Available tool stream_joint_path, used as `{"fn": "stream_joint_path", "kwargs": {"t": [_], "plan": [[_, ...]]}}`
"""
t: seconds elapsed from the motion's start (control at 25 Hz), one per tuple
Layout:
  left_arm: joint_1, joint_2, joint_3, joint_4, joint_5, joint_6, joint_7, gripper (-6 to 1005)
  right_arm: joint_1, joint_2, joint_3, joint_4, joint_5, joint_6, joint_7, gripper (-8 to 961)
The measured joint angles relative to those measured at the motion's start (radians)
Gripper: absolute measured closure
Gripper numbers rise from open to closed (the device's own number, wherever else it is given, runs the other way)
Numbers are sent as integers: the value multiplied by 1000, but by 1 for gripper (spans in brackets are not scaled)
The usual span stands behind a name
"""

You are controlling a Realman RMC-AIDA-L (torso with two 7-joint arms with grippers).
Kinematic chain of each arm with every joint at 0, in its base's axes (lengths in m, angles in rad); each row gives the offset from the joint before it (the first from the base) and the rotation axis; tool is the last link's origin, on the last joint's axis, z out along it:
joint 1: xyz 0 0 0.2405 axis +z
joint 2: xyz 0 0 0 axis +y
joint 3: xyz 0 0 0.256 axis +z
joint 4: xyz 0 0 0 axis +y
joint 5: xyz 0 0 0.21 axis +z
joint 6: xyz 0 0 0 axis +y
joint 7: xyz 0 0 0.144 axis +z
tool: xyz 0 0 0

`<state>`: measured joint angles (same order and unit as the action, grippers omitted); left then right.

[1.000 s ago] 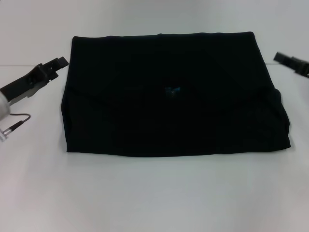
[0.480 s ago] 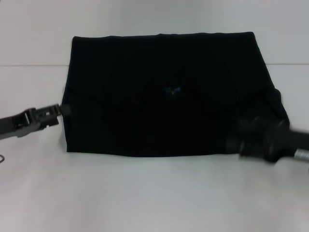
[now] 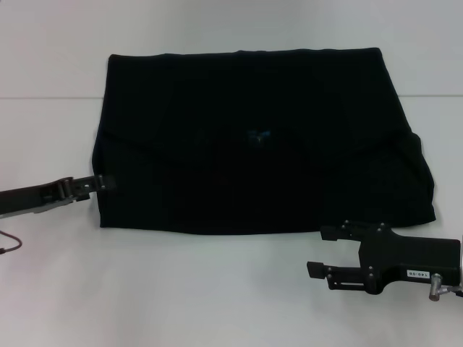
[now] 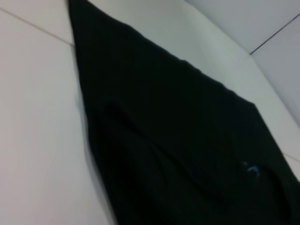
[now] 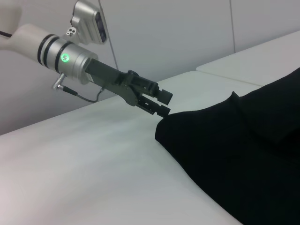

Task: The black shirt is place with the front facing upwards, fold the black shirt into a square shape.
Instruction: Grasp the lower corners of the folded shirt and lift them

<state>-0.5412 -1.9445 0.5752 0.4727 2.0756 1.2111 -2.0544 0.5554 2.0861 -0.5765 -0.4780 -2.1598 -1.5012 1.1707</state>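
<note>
A white bench (image 3: 231, 296) carries the black shirt (image 3: 253, 144), folded to a wide rectangle at centre. At four o'clock the right pincer (image 3: 325, 251) hangs open, just off the hem. At nine o'clock the left pincer (image 3: 101, 182), wide open, meets the edge. Catching one layer only would likely drag the fold askew.
</note>
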Motion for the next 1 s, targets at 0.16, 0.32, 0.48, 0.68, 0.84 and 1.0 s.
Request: {"fn": "stream_joint_path", "kwargs": {"t": [0.16, 0.32, 0.48, 0.68, 0.84, 1.0], "plan": [[-8, -22, 23, 3, 0, -50, 0, 168, -5, 0, 0, 0, 2, 1, 4, 146], [-10, -36, 39, 6, 0, -66, 2, 170, -5, 1, 0, 6, 2, -1, 5, 147], [-10, -38, 53, 3, 0, -52, 0, 171, -5, 1, 2, 12, 2, -4, 6, 147], [-11, -37, 107, 8, -2, -38, -7, 173, -5, 2, 7, 12, 2, -7, 6, 147], [-12, -37, 109, 10, -5, -29, -10, 175, -5, 2, 8, 12, 2, -6, 7, 147], [-20, -33, 125, 8, 8, -26, -18, 248, -6, 2, 9, 10, 2, -8, 17, 147]]}}
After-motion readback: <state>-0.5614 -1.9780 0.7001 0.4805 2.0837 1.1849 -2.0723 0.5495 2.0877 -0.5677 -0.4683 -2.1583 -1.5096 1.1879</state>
